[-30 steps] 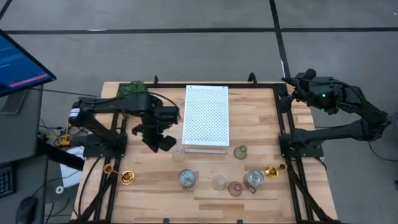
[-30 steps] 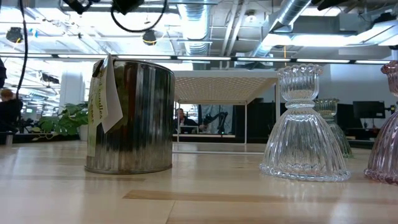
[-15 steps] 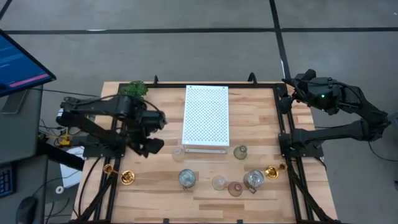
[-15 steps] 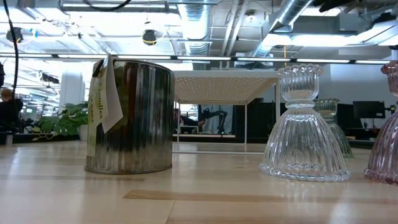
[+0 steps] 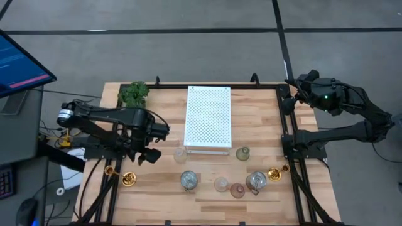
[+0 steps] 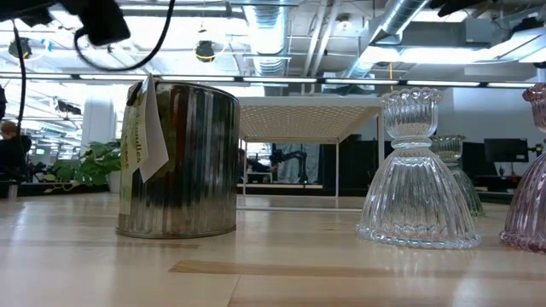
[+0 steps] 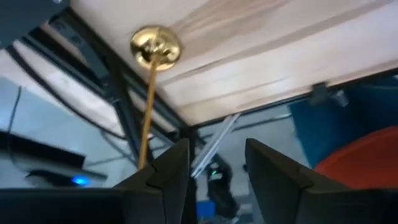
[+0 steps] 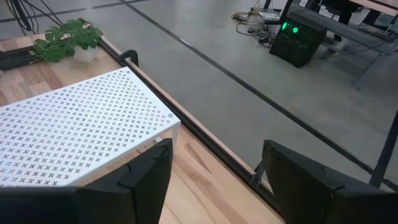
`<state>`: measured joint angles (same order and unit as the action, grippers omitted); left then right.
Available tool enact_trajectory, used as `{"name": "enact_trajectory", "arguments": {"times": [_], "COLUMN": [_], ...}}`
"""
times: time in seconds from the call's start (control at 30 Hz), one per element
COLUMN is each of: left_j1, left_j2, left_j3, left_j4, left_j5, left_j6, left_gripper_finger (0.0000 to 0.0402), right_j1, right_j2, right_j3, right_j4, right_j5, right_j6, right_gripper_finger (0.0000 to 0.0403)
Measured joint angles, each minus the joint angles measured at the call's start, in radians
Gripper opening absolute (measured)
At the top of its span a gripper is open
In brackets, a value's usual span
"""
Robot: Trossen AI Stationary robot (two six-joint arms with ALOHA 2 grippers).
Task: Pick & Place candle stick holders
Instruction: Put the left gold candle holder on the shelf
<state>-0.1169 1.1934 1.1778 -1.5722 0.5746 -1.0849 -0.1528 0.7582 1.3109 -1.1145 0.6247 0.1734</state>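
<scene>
Swung my left gripper [image 5: 149, 155] off clear cup [image 5: 180, 154] toward table's left edge, fingers apart, empty. Gold stick [image 5: 119, 175] stands upright just below. Glass cups sit along front. My right gripper [image 8: 211, 180] waits open, far corner.

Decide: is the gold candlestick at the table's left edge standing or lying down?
Standing. The gold candlestick stands upright on the table, its stem pointing up.
</scene>
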Motion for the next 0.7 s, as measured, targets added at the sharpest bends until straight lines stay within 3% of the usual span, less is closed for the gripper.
{"name": "enact_trajectory", "arguments": {"times": [0.23,0.7], "left_j1": [0.0,-0.002], "left_j2": [-0.02,-0.055], "left_j3": [-0.115,-0.22], "left_j4": [0.0,0.001], "left_j5": [0.13,0.246], "left_j6": [0.107,0.246], "left_gripper_finger": [0.0153,0.0211], "right_j1": [0.0,0.001], "right_j2": [0.0,0.0], "right_j3": [0.0,0.0], "right_j4": [0.0,0.0], "right_j5": [0.0,0.0], "right_j6": [0.0,0.001], "right_gripper_finger": [0.024,0.024]}}
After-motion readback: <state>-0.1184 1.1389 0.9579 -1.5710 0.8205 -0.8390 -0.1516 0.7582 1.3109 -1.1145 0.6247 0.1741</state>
